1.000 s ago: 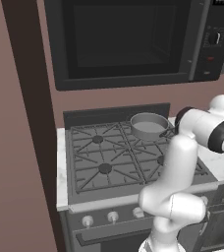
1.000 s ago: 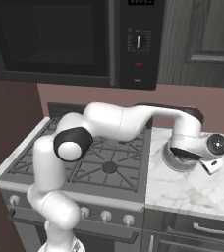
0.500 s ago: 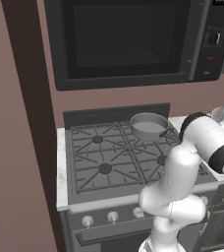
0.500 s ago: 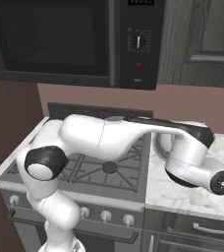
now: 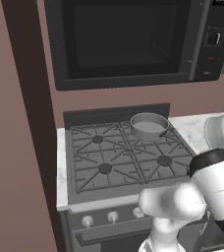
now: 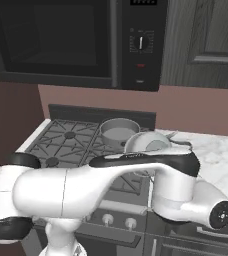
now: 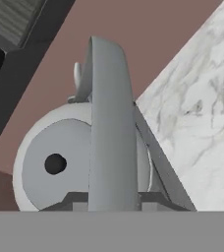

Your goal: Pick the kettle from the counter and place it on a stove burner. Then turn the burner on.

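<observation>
In the hand view the silvery kettle [image 7: 60,162] is seen very close, its arched handle [image 7: 111,123] running up the middle. My gripper [image 7: 113,201] is shut on that handle, with a grey finger pad on either side of it. From the right base view the kettle [image 6: 148,142] sits at the seam between the stove and the marble counter [image 6: 221,155], its underside hidden behind my forearm. It also shows at the right edge of the left base view as a pale dome [image 5: 222,130]. The front right stove burner [image 5: 164,160] is bare.
A straight-sided grey pot [image 5: 148,125] stands on the back right burner. The two left burners [image 5: 104,168] are bare. Silver knobs [image 5: 113,215] line the stove front. A black microwave [image 5: 128,39] hangs above the stove. My white arm crosses low in front of the stove.
The kettle has moved left along the counter towards the stove, still in my grip. The arm has swung round and down in front, and the pot now shows behind it.
</observation>
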